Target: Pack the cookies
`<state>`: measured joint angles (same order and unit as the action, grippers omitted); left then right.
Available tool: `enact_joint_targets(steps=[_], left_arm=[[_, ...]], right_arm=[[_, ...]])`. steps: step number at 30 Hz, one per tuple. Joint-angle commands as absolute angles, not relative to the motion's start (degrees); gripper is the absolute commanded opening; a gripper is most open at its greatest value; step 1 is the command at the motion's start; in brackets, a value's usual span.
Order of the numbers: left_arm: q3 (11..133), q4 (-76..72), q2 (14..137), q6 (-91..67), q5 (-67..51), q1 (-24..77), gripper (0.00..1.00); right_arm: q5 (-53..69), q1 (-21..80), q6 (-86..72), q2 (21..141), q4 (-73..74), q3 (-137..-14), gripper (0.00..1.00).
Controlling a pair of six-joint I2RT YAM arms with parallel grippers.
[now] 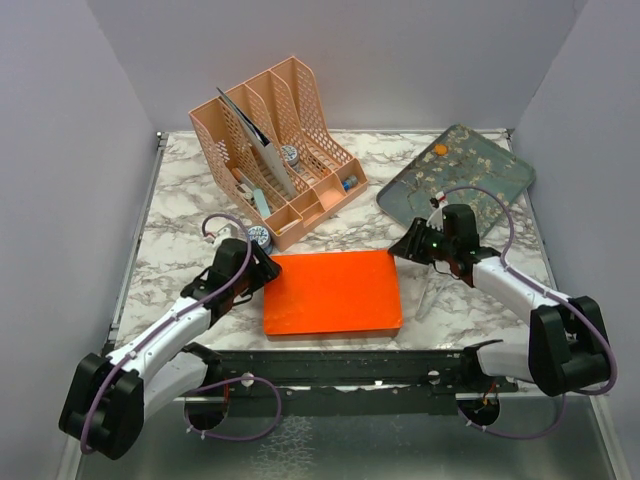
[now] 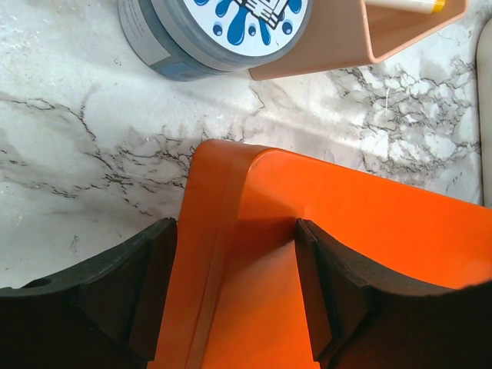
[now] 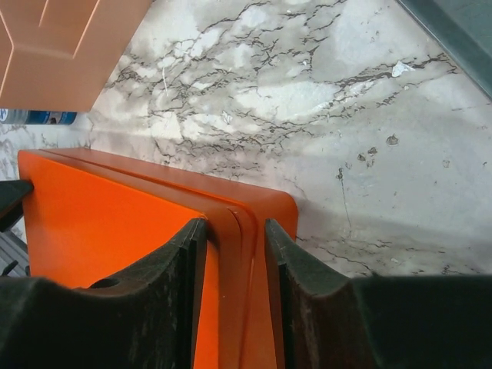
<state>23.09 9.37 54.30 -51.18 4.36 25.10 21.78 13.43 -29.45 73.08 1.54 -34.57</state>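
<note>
One orange round cookie (image 1: 441,149) lies on the far edge of the grey-green floral tray (image 1: 480,185); no other cookies show. A flat orange box (image 1: 332,292) lies in the middle of the table. My left gripper (image 1: 262,268) (image 2: 234,224) stands open astride the box's far left corner, one finger outside the wall and the other over the top. My right gripper (image 1: 402,250) (image 3: 234,224) is at the far right corner, part open astride the box's wall.
A peach desk organizer (image 1: 280,140) with papers and small items stands at the back. A round blue-and-white tin (image 1: 259,236) (image 2: 215,31) sits just beyond the box's left corner, next to the organizer's foot (image 2: 384,38). White walls enclose the marble table.
</note>
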Motion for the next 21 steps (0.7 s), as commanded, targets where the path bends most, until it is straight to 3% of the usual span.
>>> enact_joint_targets(steps=[1, 9, 21], left_arm=[[25.3, 10.4, 56.0, -49.9, 5.7, 25.1, 0.68], [27.1, 10.9, 57.0, -48.7, 5.3, 25.1, 0.65], [29.1, 10.8, 60.9, -46.6, 3.2, 25.4, 0.58]], right_arm=[[20.8, 13.3, -27.8, 75.2, 2.7, -34.8, 0.38], [18.0, 13.3, -24.7, 79.5, 5.9, -33.1, 0.23], [1.0, 20.1, -23.8, 80.8, 17.1, -33.6, 0.19]])
